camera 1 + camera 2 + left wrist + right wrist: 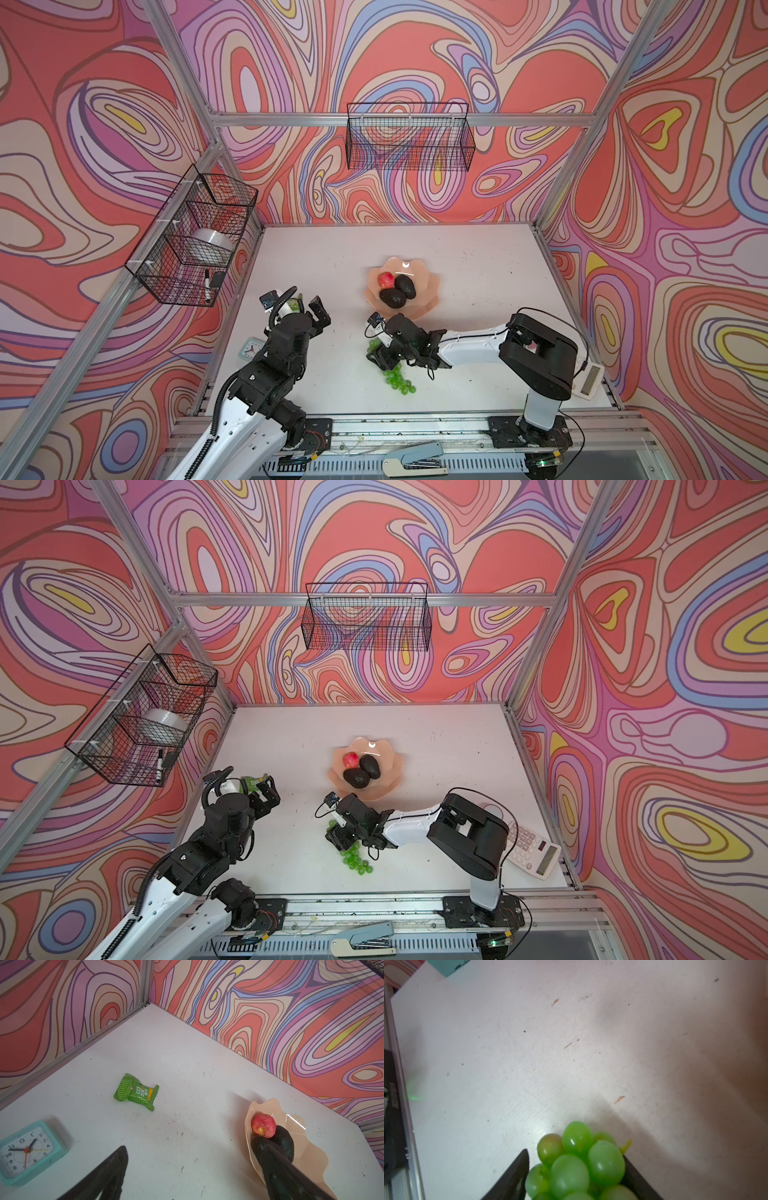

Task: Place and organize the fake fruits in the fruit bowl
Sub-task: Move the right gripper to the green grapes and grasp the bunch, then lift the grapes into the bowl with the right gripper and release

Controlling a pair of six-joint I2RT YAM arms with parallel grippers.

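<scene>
The peach-pink fruit bowl [430,286] [395,766] sits mid-table and holds the red apple [385,280] [263,1126] and two dark avocados [405,286] [392,298]. The green grapes [397,378] [357,860] lie on the table in front of the bowl. My right gripper [380,353] [575,1153] is down over the bunch's upper end, and the grapes [569,1169] fill the space between its two fingers. My left gripper [309,309] [195,1147] hovers left of the bowl, open and empty.
A green packet [136,1092] and a teal clock [27,1151] lie near the left arm. A calculator [532,850] sits at the right edge, a stapler [415,457] on the front rail. Black wire baskets [409,137] [195,237] hang on the back and left walls.
</scene>
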